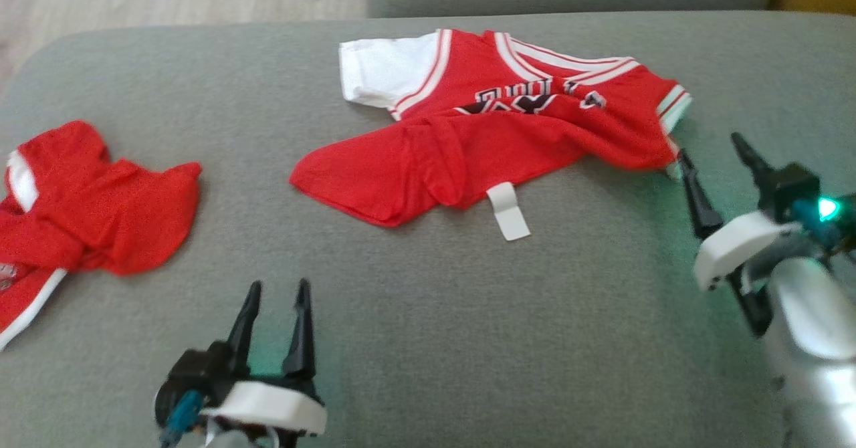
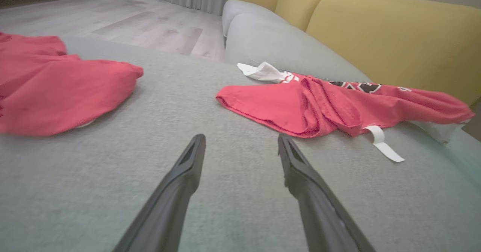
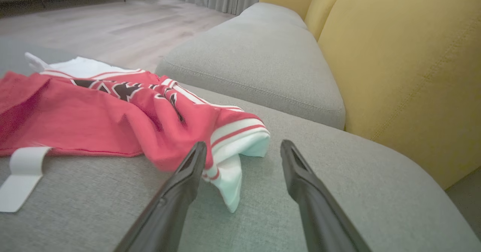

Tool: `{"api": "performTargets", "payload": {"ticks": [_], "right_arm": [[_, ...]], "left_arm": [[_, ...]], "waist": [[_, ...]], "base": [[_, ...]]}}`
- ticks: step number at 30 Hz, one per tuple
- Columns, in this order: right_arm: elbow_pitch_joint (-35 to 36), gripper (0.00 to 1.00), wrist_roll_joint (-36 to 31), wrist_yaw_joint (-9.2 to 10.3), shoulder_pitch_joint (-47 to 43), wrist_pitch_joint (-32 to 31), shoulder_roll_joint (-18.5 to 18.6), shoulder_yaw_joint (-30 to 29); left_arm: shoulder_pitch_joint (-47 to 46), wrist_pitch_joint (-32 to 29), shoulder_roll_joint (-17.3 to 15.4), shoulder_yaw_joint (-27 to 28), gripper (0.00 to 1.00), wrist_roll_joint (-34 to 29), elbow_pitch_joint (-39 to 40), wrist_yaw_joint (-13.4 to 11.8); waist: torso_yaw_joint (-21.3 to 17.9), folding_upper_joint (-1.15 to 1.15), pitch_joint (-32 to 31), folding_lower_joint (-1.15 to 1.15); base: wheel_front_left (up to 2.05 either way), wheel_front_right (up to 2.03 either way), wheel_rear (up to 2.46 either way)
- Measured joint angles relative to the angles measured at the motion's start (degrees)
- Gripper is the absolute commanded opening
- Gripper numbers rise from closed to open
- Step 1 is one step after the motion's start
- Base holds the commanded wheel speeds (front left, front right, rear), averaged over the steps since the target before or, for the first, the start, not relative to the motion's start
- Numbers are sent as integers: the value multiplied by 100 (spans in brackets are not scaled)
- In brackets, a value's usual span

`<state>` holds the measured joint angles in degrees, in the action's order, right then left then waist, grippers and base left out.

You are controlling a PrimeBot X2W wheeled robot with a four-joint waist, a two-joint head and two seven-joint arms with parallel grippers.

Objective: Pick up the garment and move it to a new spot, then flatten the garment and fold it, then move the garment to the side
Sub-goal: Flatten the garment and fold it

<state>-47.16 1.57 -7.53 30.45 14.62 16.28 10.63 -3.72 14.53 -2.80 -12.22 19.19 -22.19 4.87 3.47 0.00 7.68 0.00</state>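
The garment [image 1: 495,127] is a red jersey with white sleeves, white-and-red trim and black lettering. It lies crumpled on the grey cushion [image 1: 428,314], its lower half folded up and a white tag [image 1: 508,212] sticking out toward me. It also lies in the left wrist view [image 2: 338,103] and the right wrist view [image 3: 112,120]. My right gripper [image 1: 714,150] stands open just off the jersey's right sleeve corner [image 3: 233,158], with nothing between its fingers. My left gripper [image 1: 277,291] is open over bare cushion, well short of the jersey.
A second red garment [image 1: 87,214] lies bunched at the cushion's left edge. Behind the grey cushion runs another grey seat [image 3: 259,56] with yellow back cushions [image 3: 406,67]. Wooden floor [image 2: 131,22] shows beyond the far left.
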Motion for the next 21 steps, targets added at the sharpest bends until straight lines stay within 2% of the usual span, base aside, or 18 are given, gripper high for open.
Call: {"api": "performTargets", "payload": {"ticks": [6, 12, 21], "right_arm": [[1015, 100, -118, 0, -752, 0, -558, -550], [1400, 100, -151, 0, -1012, 0, -1004, -447], [1613, 100, -107, 0, -1006, 1, -1141, -344]], "left_arm": [[-369, 0, 1, -380, 100, 85, 4, 78], [-902, 0, 4, -611, 100, 101, -36, 103], [-1378, 0, 12, -1001, 100, 100, -324, 168]], "waist": [[-311, 0, 91, 0], [-543, 0, 308, 0], [-795, 0, 630, 0]], "base": [[0, 0, 0], [0, 0, 0], [0, 0, 0]]}}
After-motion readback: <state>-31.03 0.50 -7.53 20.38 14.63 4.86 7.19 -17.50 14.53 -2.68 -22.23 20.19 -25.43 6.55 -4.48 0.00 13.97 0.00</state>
